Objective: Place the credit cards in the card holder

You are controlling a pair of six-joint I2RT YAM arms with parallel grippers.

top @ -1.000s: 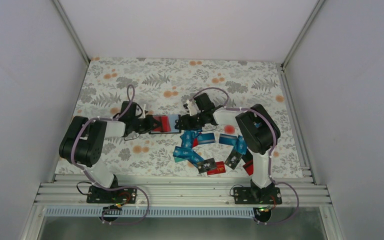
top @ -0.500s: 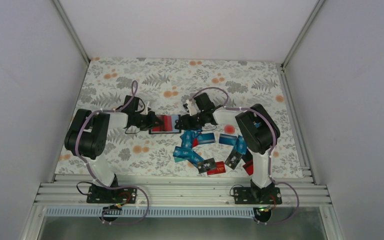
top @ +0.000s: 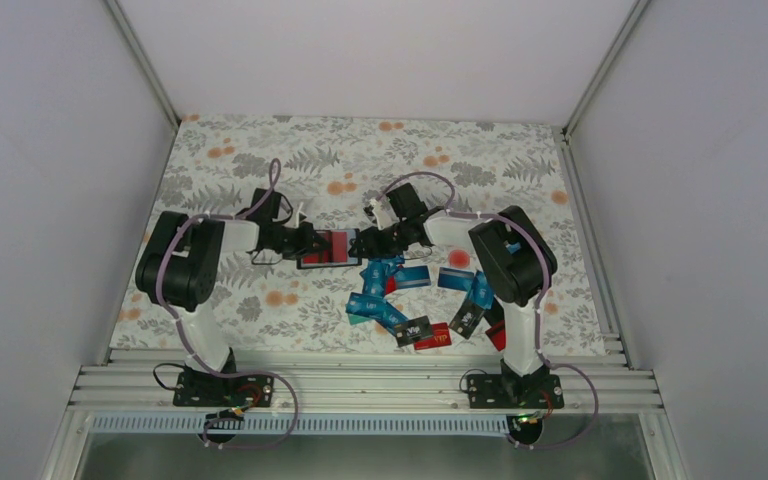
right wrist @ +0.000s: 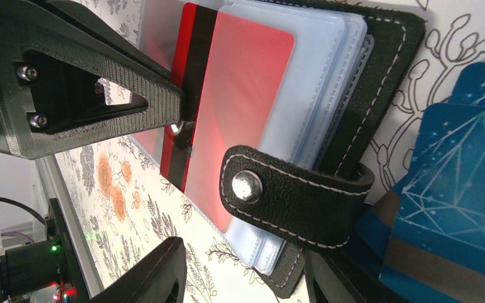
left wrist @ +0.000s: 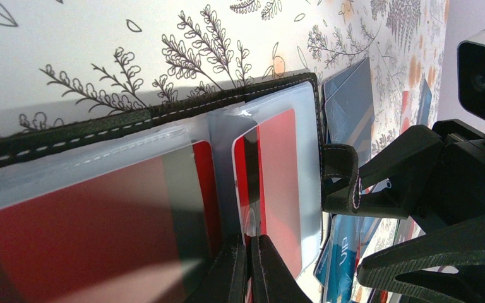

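Mid-frame, a red credit card (left wrist: 278,183) is clenched by the left jaws. The card holder (right wrist: 391,38) strap (right wrist: 290,196) is straddled by the part-spread right jaws; whether it is gripped cannot be told.

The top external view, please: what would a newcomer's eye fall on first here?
The open card holder at the middle of the table draws the eye, with a tool at either end. The left tool, shut, touches a red card lying partly in a clear sleeve, while the right tool stands open about the snap strap. Next comes the loose heap of mostly blue credit cards on the near right.
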